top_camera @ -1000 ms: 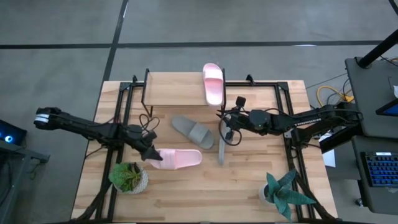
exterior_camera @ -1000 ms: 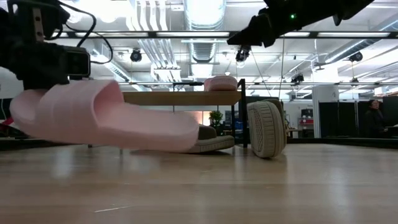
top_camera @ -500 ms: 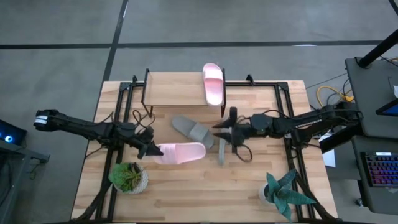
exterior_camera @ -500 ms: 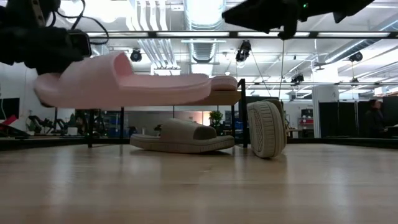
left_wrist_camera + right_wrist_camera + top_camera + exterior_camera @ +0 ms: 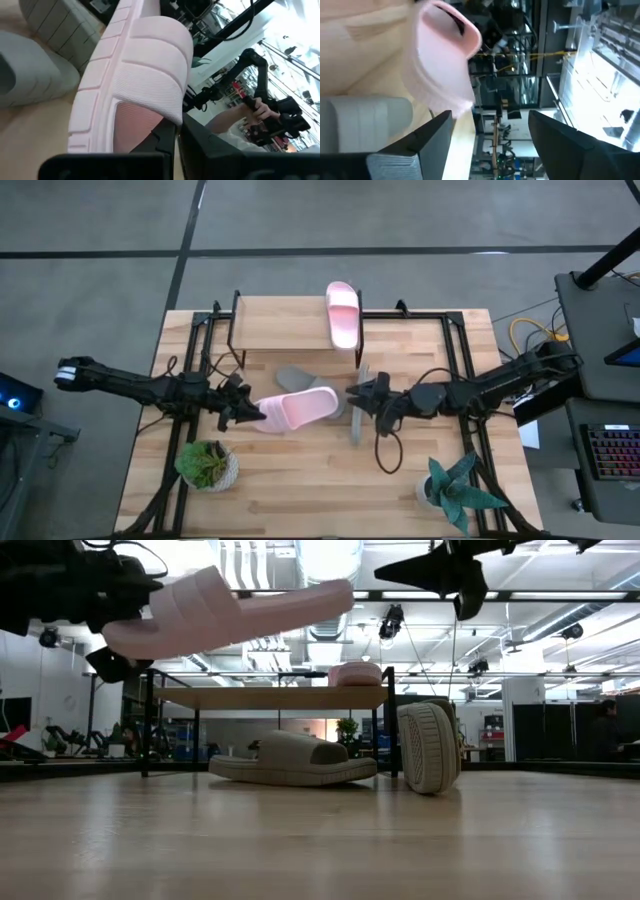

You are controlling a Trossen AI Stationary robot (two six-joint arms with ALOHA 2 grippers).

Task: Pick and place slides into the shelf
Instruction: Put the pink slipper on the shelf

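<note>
Left hand is clamped on the toe end of a pink slide, holding it in the air, heel tipped up and pointing away from the hand toward the right arm. Below that heel, a grey slide lies flat on the desk. Right hand hangs with fingers spread wide and nothing in them, right above a second grey slide standing on its edge. Beyond both hands is the shelf, with another pink slide lying on its plank.

Risks: the grip is only at the toe, so the long pink slide could swing or slip out on the way to the shelf. The lifted heel is near the right hand, and the two could bump. The grey slide on edge could topple if the right hand comes down off-centre.

Desk is a light wood plank top with two potted plants at its near edge. The room behind is a lab with bright ceiling lights.
</note>
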